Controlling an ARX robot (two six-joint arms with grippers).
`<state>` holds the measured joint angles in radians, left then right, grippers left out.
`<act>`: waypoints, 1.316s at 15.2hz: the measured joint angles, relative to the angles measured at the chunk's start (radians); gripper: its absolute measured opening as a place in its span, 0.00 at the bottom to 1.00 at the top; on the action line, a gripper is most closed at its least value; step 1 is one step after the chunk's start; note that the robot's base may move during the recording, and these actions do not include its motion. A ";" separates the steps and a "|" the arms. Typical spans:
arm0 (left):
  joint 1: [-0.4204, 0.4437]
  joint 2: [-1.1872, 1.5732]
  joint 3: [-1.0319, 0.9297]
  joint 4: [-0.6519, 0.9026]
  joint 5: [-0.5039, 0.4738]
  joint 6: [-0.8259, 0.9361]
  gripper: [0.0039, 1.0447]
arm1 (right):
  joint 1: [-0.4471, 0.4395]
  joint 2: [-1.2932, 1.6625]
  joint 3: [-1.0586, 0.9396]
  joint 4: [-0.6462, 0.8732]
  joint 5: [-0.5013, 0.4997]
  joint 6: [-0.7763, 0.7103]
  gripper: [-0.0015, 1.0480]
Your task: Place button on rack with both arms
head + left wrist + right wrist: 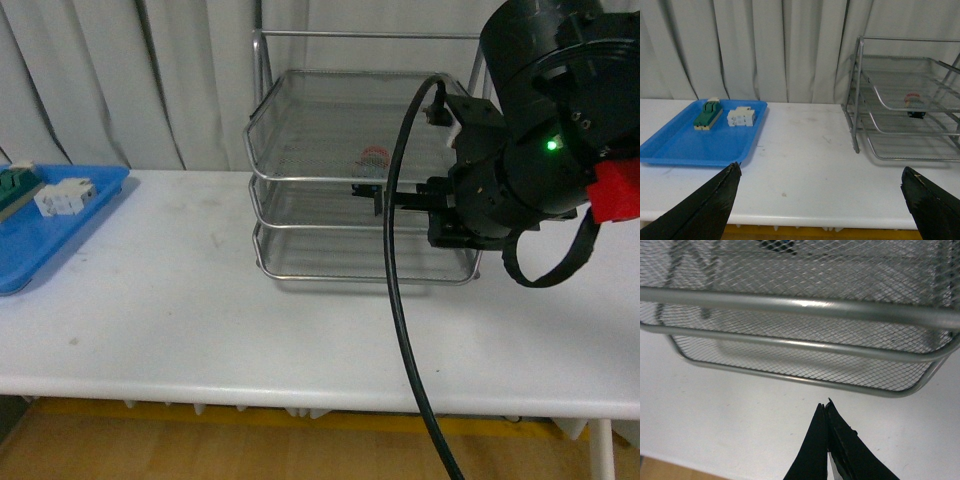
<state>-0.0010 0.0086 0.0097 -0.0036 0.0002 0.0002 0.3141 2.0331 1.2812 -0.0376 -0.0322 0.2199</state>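
We see the rack [300, 215] standing on the white surface [200, 320], the button [373, 157] lying in its middle tier. Our right arm [540, 150] fills the right side, beside the rack. A blue tray [30, 255] sits far left.

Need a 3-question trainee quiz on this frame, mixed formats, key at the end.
1. True or false: the red-capped push-button with black body sits in the top tier of the silver wire-mesh three-tier rack.
2. Which is on the flat blue plastic tray? A) green terminal block and white blocky component B) the button C) nothing
3. Fill in: the right gripper fingers are ____, the left gripper fingers are ____.

Key: 1 false; 2 A; 3 shut, open.
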 joint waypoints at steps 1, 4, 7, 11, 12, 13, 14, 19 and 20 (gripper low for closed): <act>0.000 0.000 0.000 0.000 0.000 0.000 0.94 | 0.000 -0.052 -0.062 0.033 -0.035 0.025 0.02; 0.000 0.000 0.000 0.000 0.000 0.000 0.94 | -0.030 -0.317 -0.313 0.163 -0.150 0.132 0.02; 0.000 0.000 0.000 0.000 0.000 0.000 0.94 | -0.046 -0.412 -0.386 0.203 -0.153 0.151 0.02; 0.000 0.000 0.000 0.000 0.000 0.000 0.94 | -0.102 -0.729 -0.653 0.490 -0.023 0.104 0.02; 0.000 0.000 0.000 0.000 0.000 0.000 0.94 | -0.158 -0.882 -0.789 0.623 0.093 -0.018 0.02; 0.000 0.000 0.000 0.000 -0.001 0.000 0.94 | -0.264 -1.049 -0.900 0.588 0.072 -0.112 0.02; 0.000 0.000 0.000 0.000 -0.001 0.000 0.94 | -0.328 -1.192 -0.991 0.539 0.059 -0.157 0.02; 0.000 0.000 0.000 0.000 0.000 0.000 0.94 | -0.314 -1.436 -1.165 0.509 0.032 -0.213 0.02; 0.000 0.000 0.000 0.000 0.000 0.000 0.94 | -0.314 -1.467 -1.181 0.496 0.032 -0.213 0.02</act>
<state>-0.0010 0.0086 0.0093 -0.0036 0.0002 0.0002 -0.0002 0.5659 0.1005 0.4583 0.0002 0.0067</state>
